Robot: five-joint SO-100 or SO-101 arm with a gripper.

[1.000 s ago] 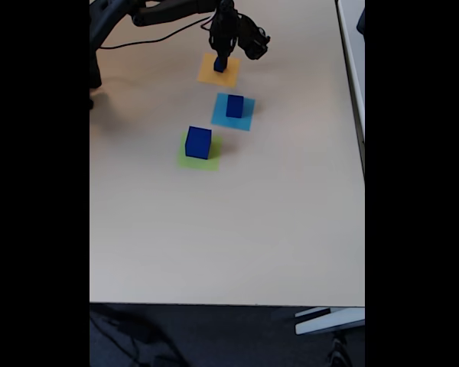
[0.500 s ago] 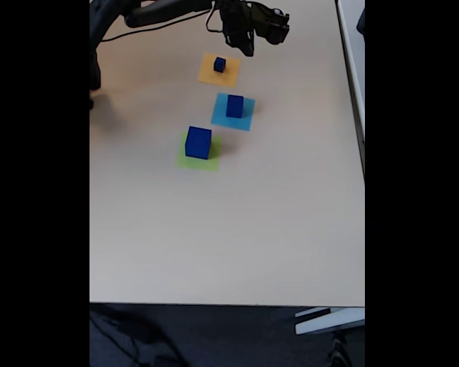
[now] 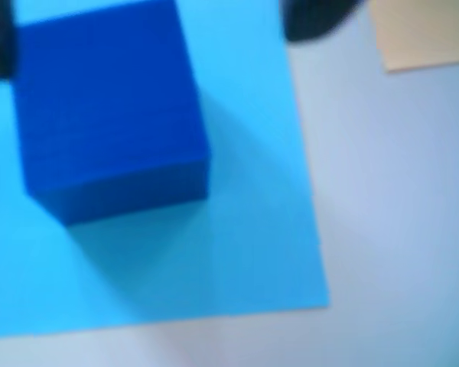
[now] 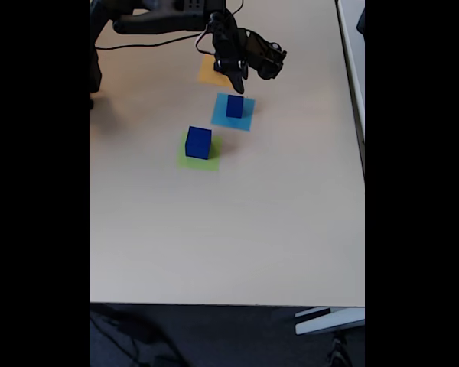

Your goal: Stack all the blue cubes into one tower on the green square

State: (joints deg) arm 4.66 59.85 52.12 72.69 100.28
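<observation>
In the fixed view a large blue cube [image 4: 198,142] stands on the green square [image 4: 211,163]. A medium blue cube [image 4: 234,105] sits on a flat light-blue square [image 4: 247,118]. My gripper [image 4: 236,82] hangs just above and behind this medium cube, tilted down toward it. In the wrist view the same cube [image 3: 107,107] is large at the upper left on the light-blue square [image 3: 252,229]. Dark fingertips [image 3: 314,19] show at the top and at the left edge, wide apart, with nothing held.
An orange flat square [image 4: 207,75] lies behind the light-blue one, partly covered by the arm; its corner [image 3: 424,30] shows in the wrist view. A black cable [image 4: 153,42] trails at the back left. The table edge [image 4: 229,304] runs along the front.
The gripper left the small blue cube on the orange square, rose and swung back, then came forward and down over the medium cube on the light-blue square.
</observation>
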